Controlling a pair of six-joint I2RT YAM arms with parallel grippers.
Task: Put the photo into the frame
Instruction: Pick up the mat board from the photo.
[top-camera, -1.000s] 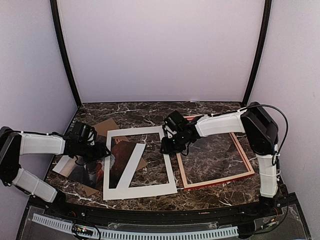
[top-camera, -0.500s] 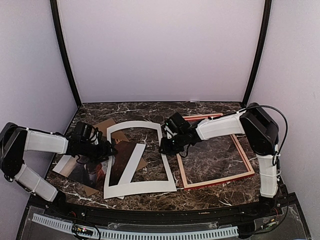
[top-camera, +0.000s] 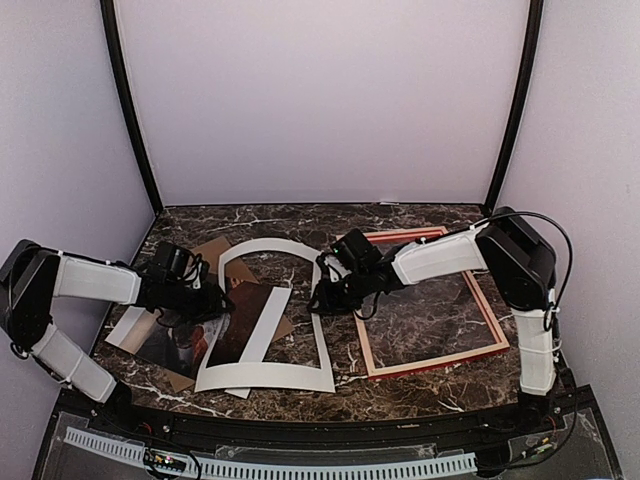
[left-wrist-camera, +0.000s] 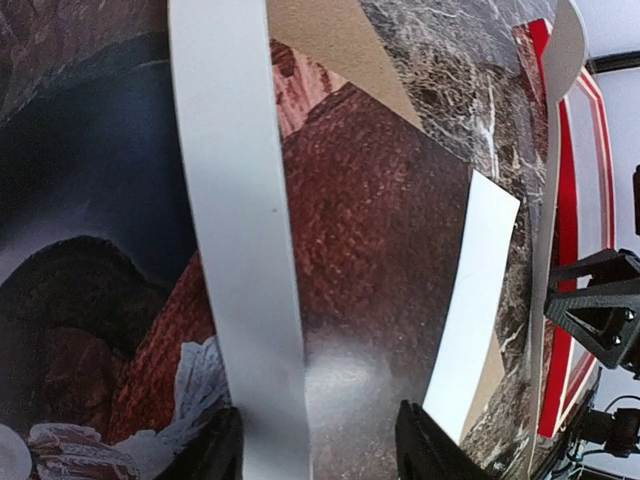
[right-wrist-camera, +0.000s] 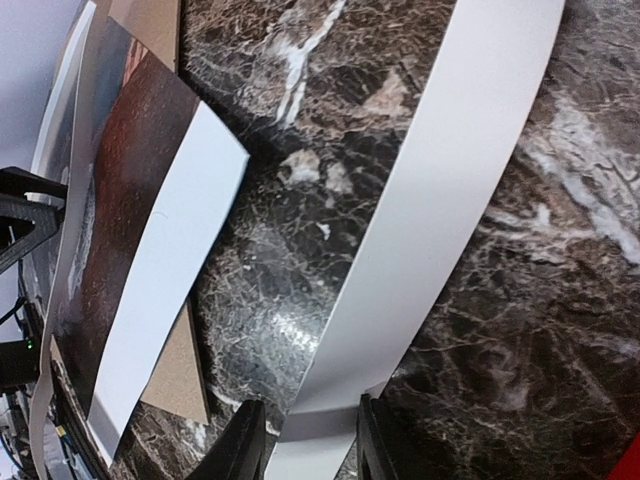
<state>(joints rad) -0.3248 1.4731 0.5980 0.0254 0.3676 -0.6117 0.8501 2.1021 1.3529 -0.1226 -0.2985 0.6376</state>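
- Table: dark brown marble-pattern top with white veins, glossy, fills the floor of the booth.
- Back wall: plain, pale lilac-white, evenly lit.
- Left wall and right wall: same pale finish, angled inward toward the far side.
- Left pole and right pole: black, slightly curved, one at each far corner.
- Black rail: runs along the near table edge.
- White slotted strip: nearest, below the rail.

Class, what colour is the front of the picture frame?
Red; the frame shows best in the top external view.
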